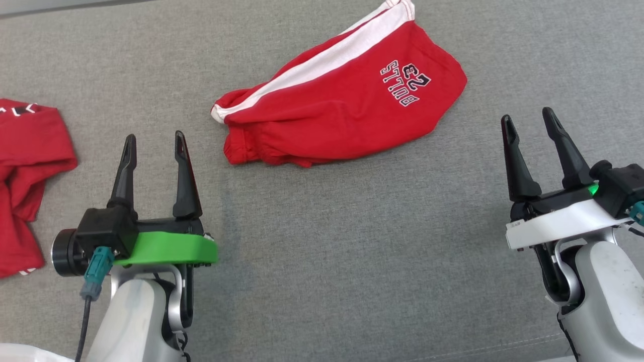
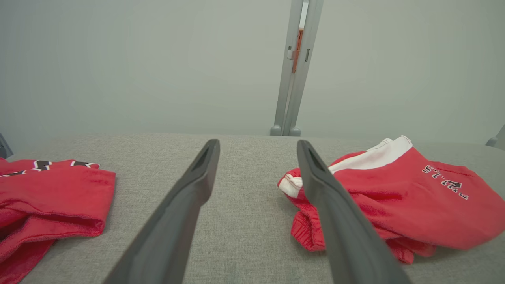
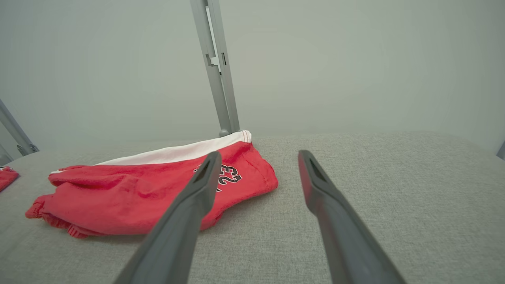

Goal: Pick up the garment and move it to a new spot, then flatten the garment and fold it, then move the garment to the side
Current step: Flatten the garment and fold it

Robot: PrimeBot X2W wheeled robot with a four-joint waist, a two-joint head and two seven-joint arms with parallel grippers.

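Both the left pincer [image 1: 155, 136] and right pincer [image 1: 527, 114] gape wide, empty; red cotton shorts with a white side stripe [image 1: 347, 110] lie rumpled ahead, between them; I judge pinching opposite edges together best.

Before you, the garment [image 1: 347, 105] is bright red, crossed by one broad white stripe and printed with black lettering and numerals edged in white. The second garment [image 1: 25, 166] is the same red, with a black-and-white zigzag trim. The cloth surface [image 1: 352, 251] is a mottled mid-grey weave. Your left gripper [image 1: 153, 138] shows black fingers, a vivid green collar [image 1: 166, 249] and a teal plug [image 1: 97, 266]; your right gripper [image 1: 528, 115] shows black fingers, a white collar [image 1: 558, 221] and a small green light [image 1: 594, 190].
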